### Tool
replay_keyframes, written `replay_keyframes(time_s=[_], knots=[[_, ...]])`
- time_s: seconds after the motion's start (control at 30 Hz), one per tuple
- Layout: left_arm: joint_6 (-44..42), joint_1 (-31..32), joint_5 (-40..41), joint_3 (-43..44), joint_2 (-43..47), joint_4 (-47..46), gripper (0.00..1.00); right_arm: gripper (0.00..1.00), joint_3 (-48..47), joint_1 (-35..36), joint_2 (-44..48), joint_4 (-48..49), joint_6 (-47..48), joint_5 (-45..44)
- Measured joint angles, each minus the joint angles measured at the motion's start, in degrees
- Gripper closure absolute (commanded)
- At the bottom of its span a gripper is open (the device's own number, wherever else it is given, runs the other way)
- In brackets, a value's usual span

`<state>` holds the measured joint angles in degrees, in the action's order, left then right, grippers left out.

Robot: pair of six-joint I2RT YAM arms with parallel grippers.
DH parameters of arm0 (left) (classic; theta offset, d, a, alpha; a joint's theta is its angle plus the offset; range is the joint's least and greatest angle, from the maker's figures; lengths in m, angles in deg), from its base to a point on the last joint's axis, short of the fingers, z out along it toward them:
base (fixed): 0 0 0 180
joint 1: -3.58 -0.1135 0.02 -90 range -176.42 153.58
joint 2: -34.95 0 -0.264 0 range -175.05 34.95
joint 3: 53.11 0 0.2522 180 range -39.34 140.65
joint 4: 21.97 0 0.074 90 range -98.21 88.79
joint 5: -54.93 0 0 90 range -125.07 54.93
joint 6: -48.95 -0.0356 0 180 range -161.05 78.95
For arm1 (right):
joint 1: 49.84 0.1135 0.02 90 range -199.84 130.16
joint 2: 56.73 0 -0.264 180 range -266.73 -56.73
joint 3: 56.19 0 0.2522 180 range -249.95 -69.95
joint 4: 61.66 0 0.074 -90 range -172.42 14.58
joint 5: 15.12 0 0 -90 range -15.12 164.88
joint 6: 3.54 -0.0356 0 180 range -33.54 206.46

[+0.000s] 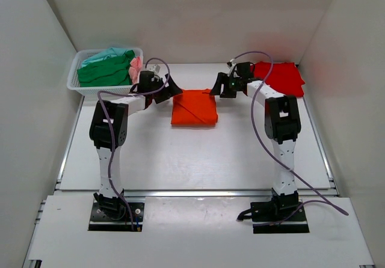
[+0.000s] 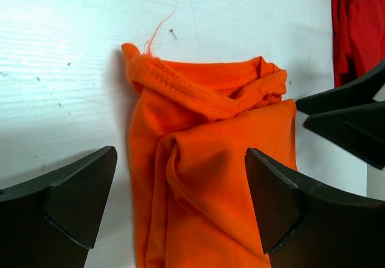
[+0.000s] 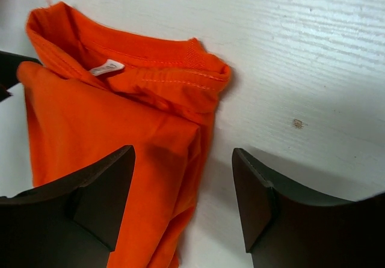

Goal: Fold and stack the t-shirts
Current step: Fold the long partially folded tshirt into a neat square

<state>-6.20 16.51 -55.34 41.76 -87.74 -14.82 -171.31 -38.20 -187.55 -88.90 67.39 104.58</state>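
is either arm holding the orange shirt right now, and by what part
Nothing is held: the left gripper and right gripper both hover over the orange t-shirt with jaws open.

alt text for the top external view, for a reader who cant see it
A folded orange t-shirt lies on the table, with the robot's open left tool and open right tool by its far corners. A red t-shirt lies far right; a white basket far left holds a green t-shirt among others.

5 t-shirts [image 1: 194, 107], 1 basket [image 1: 75, 86].
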Motion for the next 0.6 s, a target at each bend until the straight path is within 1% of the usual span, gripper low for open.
replay_keyframes(time_s=[0.03, 0.13, 0.2, 0.3, 0.33, 0.37, 0.47, 0.53, 0.6], knots=[[0.1, 0.1, 0.0, 0.4, -0.4, -0.1, 0.01, 0.37, -0.4, 0.0, -0.7, -0.3, 0.0, 0.0], [0.3, 0.2, 0.1, 0.8, -0.7, -1.2, 0.01, 0.42, -1.7, 0.1, -2.7, -1.1, 0.1, 0.0], [0.6, 0.3, 0.1, 0.9, -0.7, -1.8, 0.02, 0.44, -2.5, 0.3, -3.5, -1.5, 0.1, 0.3], [1.1, 0.4, -0.2, 1.0, -0.7, -2.7, 0.10, 0.47, -3.0, 0.3, -3.8, -1.6, 0.2, 0.6], [1.4, 0.4, -0.5, 1.0, -0.7, -2.9, 0.16, 0.47, -3.1, 0.3, -3.8, -1.6, 0.2, 0.8], [1.7, 0.4, -0.7, 1.0, -0.7, -3.2, 0.25, 0.47, -3.1, 0.3, -3.8, -1.6, 0.2, 0.9], [2.7, 0.4, -2.2, 0.9, -0.7, -4.6, 0.38, 0.48, -3.2, 0.3, -3.8, -1.6, 0.2, 1.3], [3.2, 0.4, -3.3, 0.9, -0.7, -5.1, 0.40, 0.48, -3.2, 0.3, -3.8, -1.6, 0.2, 1.4], [3.4, 0.4, -4.1, 0.9, -0.8, -5.2, 0.37, 0.49, -3.2, 0.5, -3.8, -1.6, 0.2, 1.5]])
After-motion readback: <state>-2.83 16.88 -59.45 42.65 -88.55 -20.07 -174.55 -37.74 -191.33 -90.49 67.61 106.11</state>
